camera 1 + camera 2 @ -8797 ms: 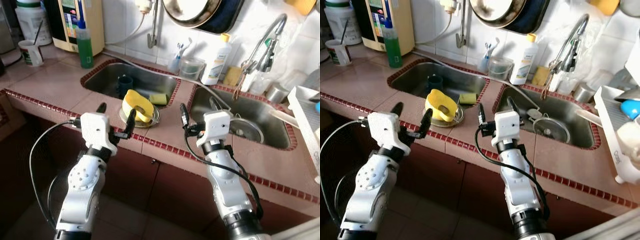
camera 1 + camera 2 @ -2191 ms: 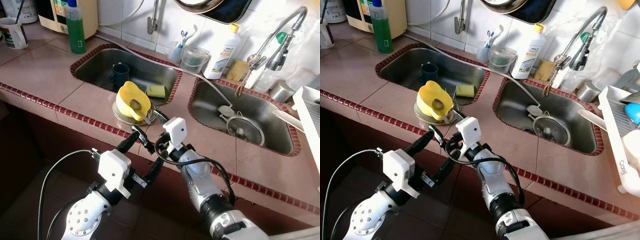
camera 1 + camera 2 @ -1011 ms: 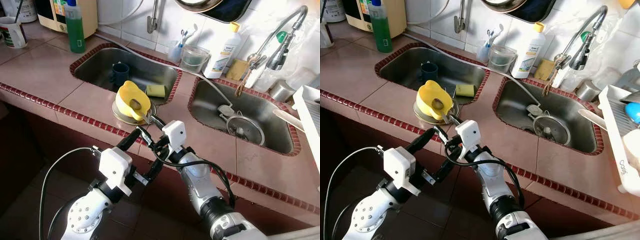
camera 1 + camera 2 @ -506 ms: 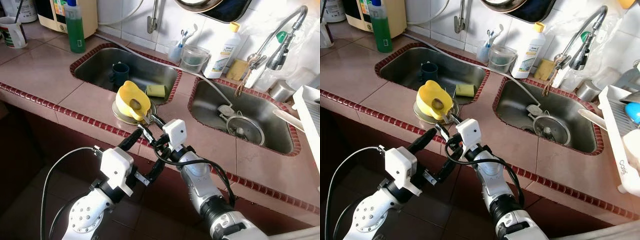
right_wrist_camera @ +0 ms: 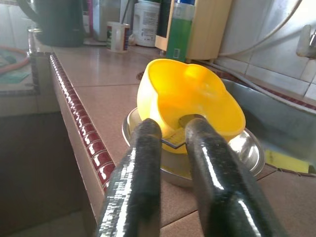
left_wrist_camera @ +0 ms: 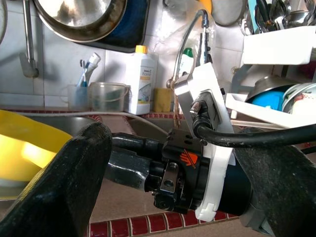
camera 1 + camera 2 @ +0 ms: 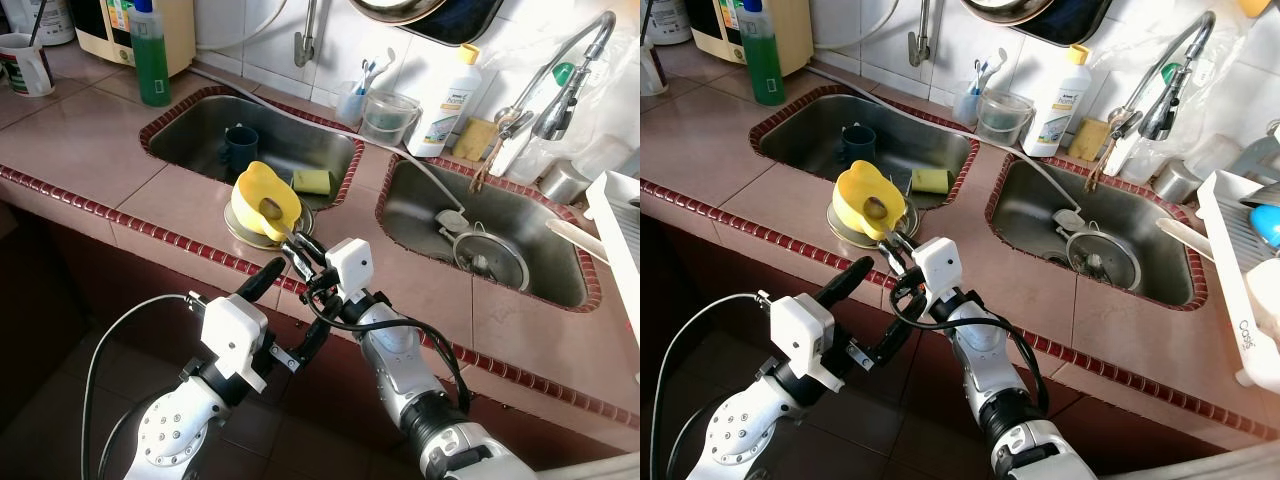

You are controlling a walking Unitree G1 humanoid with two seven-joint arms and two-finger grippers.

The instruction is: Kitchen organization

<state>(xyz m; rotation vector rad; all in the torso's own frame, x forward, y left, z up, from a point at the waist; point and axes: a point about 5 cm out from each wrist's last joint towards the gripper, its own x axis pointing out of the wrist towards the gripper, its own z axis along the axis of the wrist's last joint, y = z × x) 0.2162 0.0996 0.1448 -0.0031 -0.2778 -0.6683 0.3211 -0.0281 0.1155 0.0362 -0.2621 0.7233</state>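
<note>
The right end effector point(image 7: 898, 246) reached the yellow bowl point(image 7: 867, 203) just ahead on its metal plate point(image 5: 247, 148), fingers narrowly apart around a thin utensil handle point(image 5: 174, 142). Closing squarely before lifting seemed wise. The left end effector point(image 7: 290, 312) hung open in front of the bench point(image 7: 90, 150).

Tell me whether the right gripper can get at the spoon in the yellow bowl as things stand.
Probably yes. The right gripper is already at the spoon handle by the yellow bowl, fingers either side, and nothing stands between them.
</note>
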